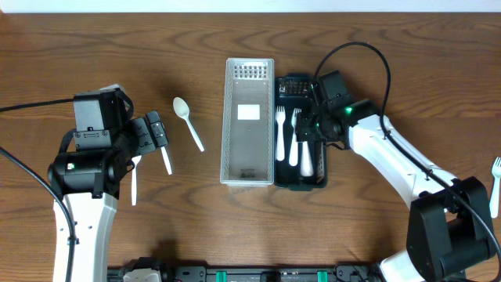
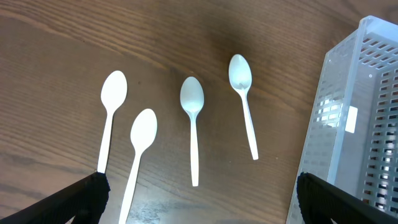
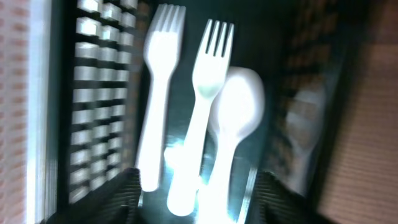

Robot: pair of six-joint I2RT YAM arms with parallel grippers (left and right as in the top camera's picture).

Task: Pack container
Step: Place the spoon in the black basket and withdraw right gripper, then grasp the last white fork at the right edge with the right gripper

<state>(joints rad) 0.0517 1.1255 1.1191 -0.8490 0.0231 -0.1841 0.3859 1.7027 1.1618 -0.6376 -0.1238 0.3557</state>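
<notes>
Loose spoons: four white spoons (image 2: 192, 98) lie flat on the left half of the counter. Their bowls point to the far edge and none touches another.
Spoon nearest the basket: this one (image 1: 187, 121) lies farthest from the left edge, well apart from the basket wall.
Stray fork: one white fork (image 1: 495, 169) lies at the right edge, partly cut off from sight.
Left tool: it (image 1: 159, 131) hangs over the spoons with its fingers spread wide and nothing between them.
Right tool: it (image 1: 313, 130) hovers low over the dark tray, fingers parted and gripping nothing. Its own camera is blurred.
Dark tray: it (image 1: 322, 174) sits just right of mid-counter, its long side against the basket.
Tray contents: two white forks (image 1: 280, 135) lie side by side with tines toward the far edge, and one white spoon (image 1: 307, 161) lies on their right.
White basket: the perforated basket (image 1: 229, 117) stands mid-counter, long side running near to far, and reaches closest to the far edge.
</notes>
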